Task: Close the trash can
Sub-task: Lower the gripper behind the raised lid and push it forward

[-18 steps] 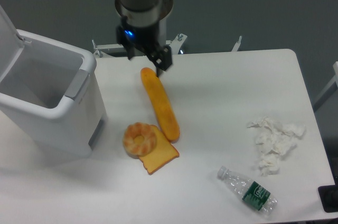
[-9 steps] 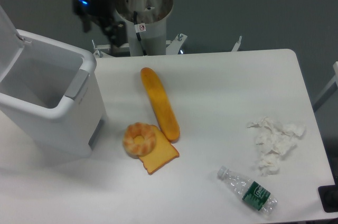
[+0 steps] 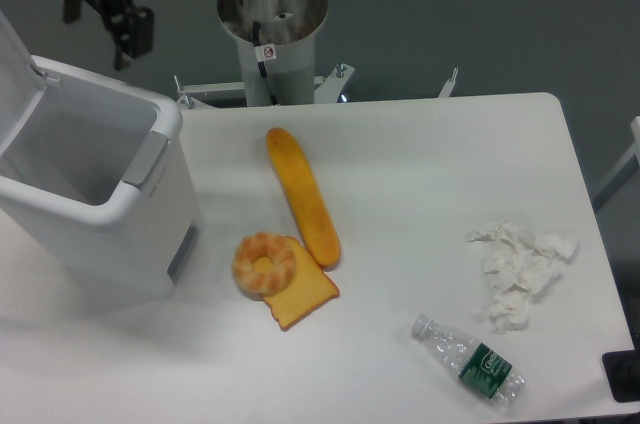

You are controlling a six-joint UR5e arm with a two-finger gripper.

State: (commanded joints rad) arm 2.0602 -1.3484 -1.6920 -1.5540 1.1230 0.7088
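Observation:
The trash can [image 3: 150, 234] is a large white bin at the table's left side. Its lid [image 3: 12, 56] stands raised at the left edge of the view, leaving the bin's mouth open. A grey latch strip [image 3: 148, 160] runs along the rim on the side facing the food. My gripper [image 3: 102, 24] hangs at the top left, above and behind the bin's back corner and clear of the lid. It is open, with nothing between its fingers.
A long yellow baguette [image 3: 302, 197], a donut [image 3: 264, 262] and a toast slice [image 3: 300, 296] lie mid-table. Crumpled tissues [image 3: 520, 269] and a water bottle [image 3: 468, 358] are at the right. The arm's base pedestal [image 3: 272, 29] stands behind the table.
The gripper has swung left from above the baguette's far end, past the pedestal, to above the bin's back corner. Nothing on the table has moved, and the lid is still raised.

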